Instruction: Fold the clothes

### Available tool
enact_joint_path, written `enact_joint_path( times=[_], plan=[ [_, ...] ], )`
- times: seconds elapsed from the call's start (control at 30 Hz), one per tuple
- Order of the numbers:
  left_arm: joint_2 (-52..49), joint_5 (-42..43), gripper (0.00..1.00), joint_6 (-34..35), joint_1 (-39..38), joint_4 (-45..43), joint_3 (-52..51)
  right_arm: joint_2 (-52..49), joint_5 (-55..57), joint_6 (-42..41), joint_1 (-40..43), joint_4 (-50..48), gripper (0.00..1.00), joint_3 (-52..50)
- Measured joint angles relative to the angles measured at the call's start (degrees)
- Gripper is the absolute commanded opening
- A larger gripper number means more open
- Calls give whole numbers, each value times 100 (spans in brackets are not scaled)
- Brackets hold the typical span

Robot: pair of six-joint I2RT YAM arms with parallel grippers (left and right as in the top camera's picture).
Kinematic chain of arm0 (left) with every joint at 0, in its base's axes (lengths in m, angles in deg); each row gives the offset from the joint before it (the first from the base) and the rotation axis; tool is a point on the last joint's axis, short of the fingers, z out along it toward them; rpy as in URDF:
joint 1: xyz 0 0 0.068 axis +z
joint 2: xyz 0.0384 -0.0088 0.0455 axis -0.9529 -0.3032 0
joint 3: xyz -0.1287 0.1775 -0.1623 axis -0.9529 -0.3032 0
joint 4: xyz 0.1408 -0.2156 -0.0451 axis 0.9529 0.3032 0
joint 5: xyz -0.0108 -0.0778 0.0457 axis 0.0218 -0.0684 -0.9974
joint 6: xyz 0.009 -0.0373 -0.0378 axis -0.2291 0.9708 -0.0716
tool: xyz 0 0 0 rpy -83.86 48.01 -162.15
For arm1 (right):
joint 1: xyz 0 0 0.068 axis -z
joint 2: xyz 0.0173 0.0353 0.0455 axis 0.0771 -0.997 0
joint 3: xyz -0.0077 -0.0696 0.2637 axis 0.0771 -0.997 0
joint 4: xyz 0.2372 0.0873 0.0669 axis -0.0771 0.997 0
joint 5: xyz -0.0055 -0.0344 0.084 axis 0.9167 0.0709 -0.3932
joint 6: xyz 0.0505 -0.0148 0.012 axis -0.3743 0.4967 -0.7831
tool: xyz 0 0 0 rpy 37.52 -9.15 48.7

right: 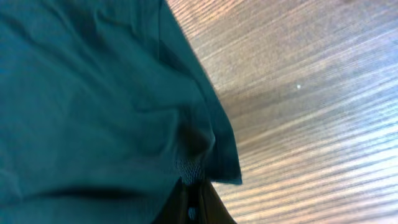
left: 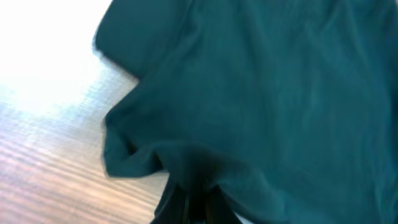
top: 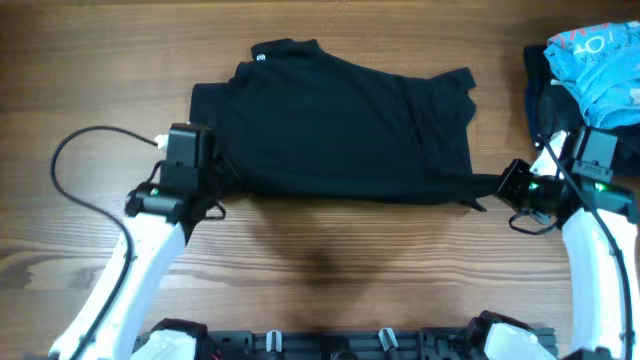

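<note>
The black T-shirt [top: 340, 125] lies across the middle of the wooden table, its collar with a small white label [top: 261, 57] at the far left. It looks dark teal in both wrist views. My left gripper [top: 214, 172] is shut on the shirt's near left edge; the left wrist view shows the fabric [left: 267, 93] bunched into my closed fingers [left: 194, 205]. My right gripper [top: 503, 185] is shut on the near right corner, pulled into a taut strip. The right wrist view shows that corner [right: 205, 149] pinched between my fingers [right: 194, 202].
A light-blue garment with pink-and-white lettering [top: 600, 60] lies on a dark navy stack [top: 540, 95] at the far right edge. A black cable [top: 75, 170] loops on the table left of my left arm. Bare wood [top: 330, 260] lies in front of the shirt.
</note>
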Motion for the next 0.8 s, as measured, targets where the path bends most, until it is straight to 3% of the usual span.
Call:
enact_joint_path(
  times=[0.13,0.37,0.8],
  plan=[
    [-804,-72,4,2,0,-778,0,-514,-22,35,0,-562,4,0],
    [-1080,-234,4,111,9,-1604,0,-1235,-48,46,0,-1325,4,0],
    [-1084,-879,4,173,11,-2039,0,-1969,-258,44,-275,-2483,4,0]
  ],
)
